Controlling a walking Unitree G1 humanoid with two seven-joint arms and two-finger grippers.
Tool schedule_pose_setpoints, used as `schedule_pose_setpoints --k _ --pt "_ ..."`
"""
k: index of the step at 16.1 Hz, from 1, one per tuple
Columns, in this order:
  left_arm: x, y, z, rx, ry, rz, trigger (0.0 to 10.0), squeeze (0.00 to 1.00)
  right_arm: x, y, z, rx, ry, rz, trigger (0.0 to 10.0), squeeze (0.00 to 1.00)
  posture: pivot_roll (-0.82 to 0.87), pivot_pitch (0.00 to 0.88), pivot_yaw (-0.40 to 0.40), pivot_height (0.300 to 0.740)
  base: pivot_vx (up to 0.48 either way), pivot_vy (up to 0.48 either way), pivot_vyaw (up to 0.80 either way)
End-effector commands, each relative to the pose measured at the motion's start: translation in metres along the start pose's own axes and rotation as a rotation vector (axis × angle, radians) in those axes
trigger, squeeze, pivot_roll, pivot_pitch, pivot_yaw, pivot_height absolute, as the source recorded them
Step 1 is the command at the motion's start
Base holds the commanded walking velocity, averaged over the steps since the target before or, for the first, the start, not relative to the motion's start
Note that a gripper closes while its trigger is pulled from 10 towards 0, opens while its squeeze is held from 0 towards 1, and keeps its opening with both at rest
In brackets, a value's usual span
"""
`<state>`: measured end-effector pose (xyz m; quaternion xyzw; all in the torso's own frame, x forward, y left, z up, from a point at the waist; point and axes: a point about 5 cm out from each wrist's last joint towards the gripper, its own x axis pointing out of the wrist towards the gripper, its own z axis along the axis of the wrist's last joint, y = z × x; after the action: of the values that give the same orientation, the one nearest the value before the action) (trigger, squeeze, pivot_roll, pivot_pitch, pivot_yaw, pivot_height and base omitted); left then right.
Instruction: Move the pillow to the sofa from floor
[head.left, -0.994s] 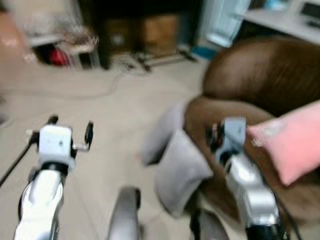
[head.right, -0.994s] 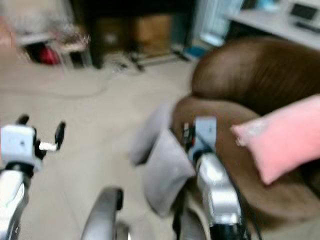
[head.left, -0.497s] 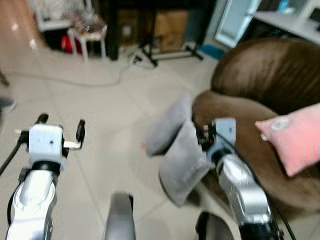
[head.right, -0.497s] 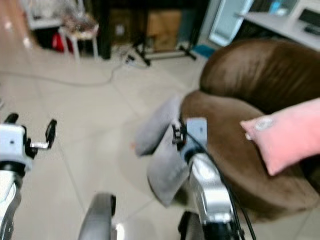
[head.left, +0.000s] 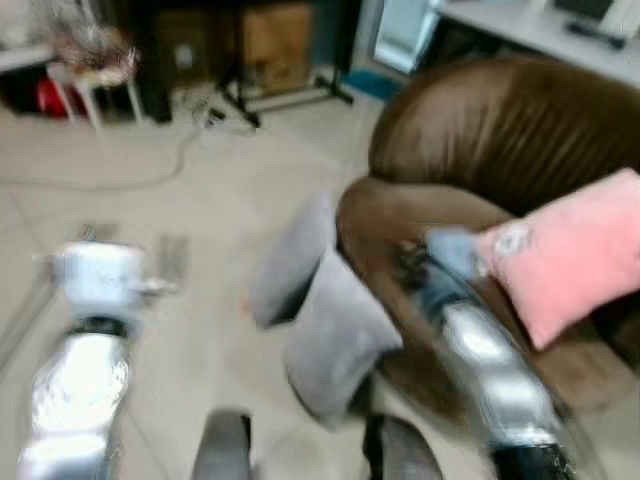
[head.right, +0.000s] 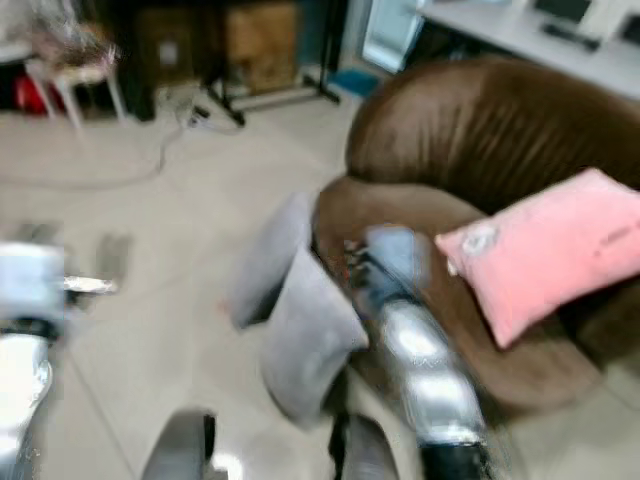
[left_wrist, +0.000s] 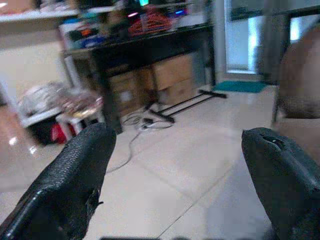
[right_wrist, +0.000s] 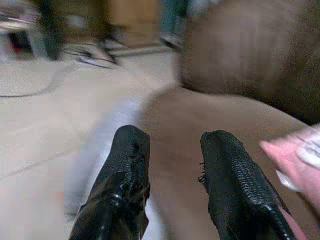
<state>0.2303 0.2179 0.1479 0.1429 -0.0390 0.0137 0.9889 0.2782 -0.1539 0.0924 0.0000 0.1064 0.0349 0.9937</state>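
Shifted since half a second ago: whole view, camera motion; both arms blurred. Two grey pillows (head.left: 335, 340) on tiled floor (head.left: 150, 200), leaning against brown sofa (head.left: 500, 130). Pink pillow (head.left: 565, 255) on sofa seat, with a pale mark, unreadable. Left gripper (left_wrist: 175, 175): fingers spread wide, holding nothing. Right gripper (right_wrist: 172, 175): fingers slightly apart, holding nothing, over sofa's edge.

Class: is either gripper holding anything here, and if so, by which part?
Nothing is held. The left gripper and right gripper are both open and empty; the two grey fabric pillows lean against the brown sofa.
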Motion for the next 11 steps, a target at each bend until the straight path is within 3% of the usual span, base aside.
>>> schedule_pose_setpoints --k 1,2,5,11 --pt "-0.002 0.0103 -0.0001 0.022 0.005 0.029 10.0 0.0 0.0036 0.0167 0.0077 0.017 -0.028 0.055 10.0 0.0 0.16 0.0 -0.078 0.575 0.401 0.0 0.0" --pt "-0.0019 0.0105 -0.0003 0.022 0.005 0.027 10.0 0.0 0.0041 0.017 0.0059 0.02 -0.013 0.057 10.0 0.0 0.16 0.0 -0.079 0.575 0.405 0.0 0.0" --pt "-0.002 0.0104 -0.0007 0.025 0.005 0.025 10.0 0.0 0.0045 0.0165 0.0055 0.019 -0.014 0.057 10.0 0.0 0.16 0.0 -0.081 0.575 0.402 0.0 -0.79" --pt "-0.0034 0.01 -0.0015 0.033 0.004 0.026 10.0 0.0 0.0048 0.0179 0.0043 0.0 -0.011 0.085 10.0 0.0 0.16 0.0 -0.086 0.575 0.389 0.0 0.0"
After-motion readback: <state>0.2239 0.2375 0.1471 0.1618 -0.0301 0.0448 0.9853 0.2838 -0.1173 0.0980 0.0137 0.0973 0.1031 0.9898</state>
